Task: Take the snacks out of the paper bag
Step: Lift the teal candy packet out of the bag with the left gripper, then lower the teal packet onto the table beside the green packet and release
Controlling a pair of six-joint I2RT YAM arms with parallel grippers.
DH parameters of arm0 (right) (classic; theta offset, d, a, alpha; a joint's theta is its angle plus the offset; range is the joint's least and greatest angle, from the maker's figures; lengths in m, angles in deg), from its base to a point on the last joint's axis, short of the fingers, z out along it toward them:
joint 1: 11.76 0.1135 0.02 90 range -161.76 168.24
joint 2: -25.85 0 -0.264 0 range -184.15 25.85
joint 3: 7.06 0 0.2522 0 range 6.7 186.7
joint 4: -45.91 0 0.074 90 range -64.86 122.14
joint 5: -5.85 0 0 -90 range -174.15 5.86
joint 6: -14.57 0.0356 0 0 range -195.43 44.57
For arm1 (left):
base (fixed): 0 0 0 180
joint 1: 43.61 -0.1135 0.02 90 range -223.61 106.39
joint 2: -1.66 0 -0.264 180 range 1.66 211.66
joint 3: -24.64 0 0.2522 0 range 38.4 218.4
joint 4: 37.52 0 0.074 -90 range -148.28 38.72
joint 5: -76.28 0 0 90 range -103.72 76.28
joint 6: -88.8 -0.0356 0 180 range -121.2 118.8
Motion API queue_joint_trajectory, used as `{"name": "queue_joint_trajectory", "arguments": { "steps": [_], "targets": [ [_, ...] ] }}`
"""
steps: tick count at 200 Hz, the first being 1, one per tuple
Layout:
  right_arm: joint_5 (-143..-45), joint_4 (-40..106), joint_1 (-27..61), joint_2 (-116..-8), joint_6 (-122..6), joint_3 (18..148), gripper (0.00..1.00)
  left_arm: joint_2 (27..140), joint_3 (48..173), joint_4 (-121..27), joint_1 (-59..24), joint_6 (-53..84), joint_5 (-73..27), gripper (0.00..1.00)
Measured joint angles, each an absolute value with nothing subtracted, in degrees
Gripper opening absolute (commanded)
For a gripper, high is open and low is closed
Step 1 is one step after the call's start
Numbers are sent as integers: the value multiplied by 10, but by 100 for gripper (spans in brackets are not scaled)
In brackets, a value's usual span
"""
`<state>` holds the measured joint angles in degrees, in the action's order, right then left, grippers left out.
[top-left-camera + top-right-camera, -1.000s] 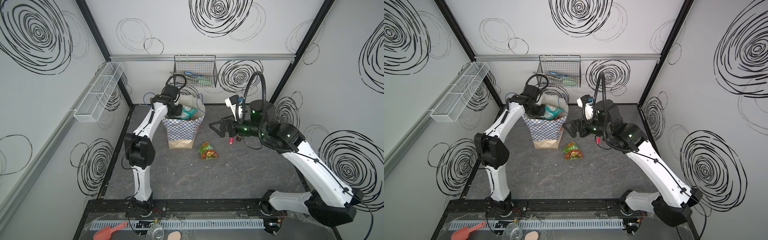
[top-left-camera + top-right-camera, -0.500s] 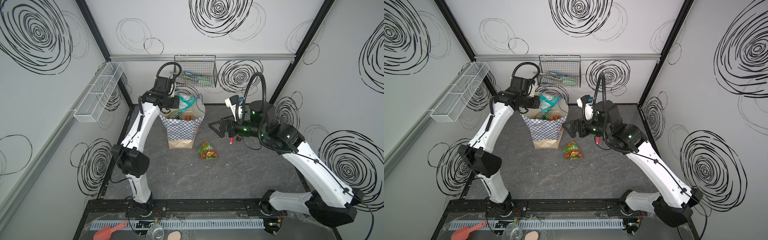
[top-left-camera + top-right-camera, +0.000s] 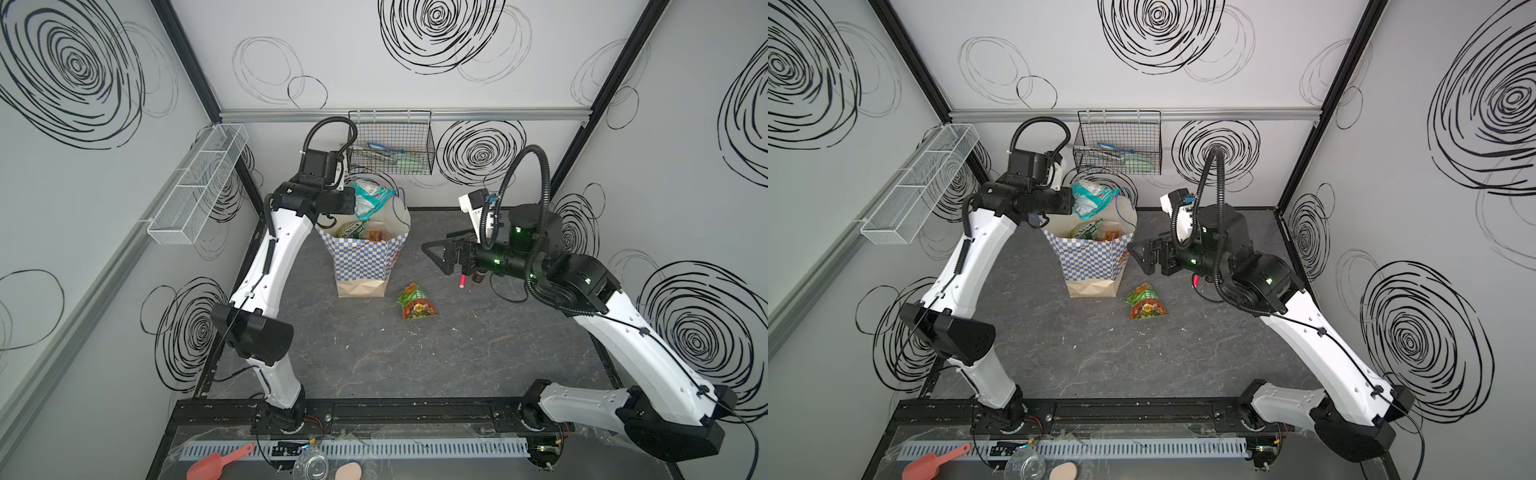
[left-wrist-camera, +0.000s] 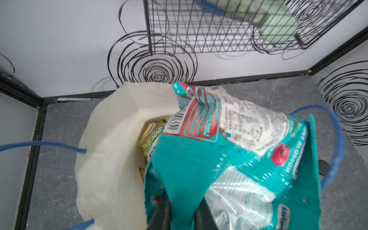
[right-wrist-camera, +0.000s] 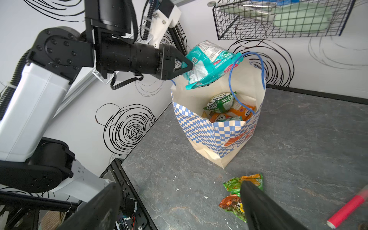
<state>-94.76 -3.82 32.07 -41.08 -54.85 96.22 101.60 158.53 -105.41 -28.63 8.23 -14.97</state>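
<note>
L end effector [image 5: 188, 66] is clamped on a teal snack pkt [image 5: 211, 61] just ahead of it, above the paper bag [image 5: 209, 135], prob. to clear the rim, while R end effector [image 3: 430, 251] waits beside the bag, jaws apart.

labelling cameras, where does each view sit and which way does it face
Both top views: high at the front, looking down on the grey table; left arm and right arm show.
Left wrist: above the blue-checked paper bag, looking in; left fingers pinch the teal crinkly snack packet.
Right wrist: low, facing bag and left arm; right fingers blurred.
Shared: wrist views both show packet over bag.
</note>
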Motion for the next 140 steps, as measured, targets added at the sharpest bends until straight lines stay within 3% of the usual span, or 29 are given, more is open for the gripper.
{"name": "queue_joint_trajectory", "arguments": {
  "steps": [48, 89, 140],
  "targets": [
    [-928, -10, 321, -351, -549, 913, 97, 916, 1581, -1033, -220, 97, -148, 0],
    [-915, 12, 321, -287, -554, 824, 97, 850, 1500, -954, -84, 116, -108, 0],
    [-883, 4, 321, -198, -554, 738, 97, 912, 1394, -870, 45, 139, -76, 0]
  ]
}}
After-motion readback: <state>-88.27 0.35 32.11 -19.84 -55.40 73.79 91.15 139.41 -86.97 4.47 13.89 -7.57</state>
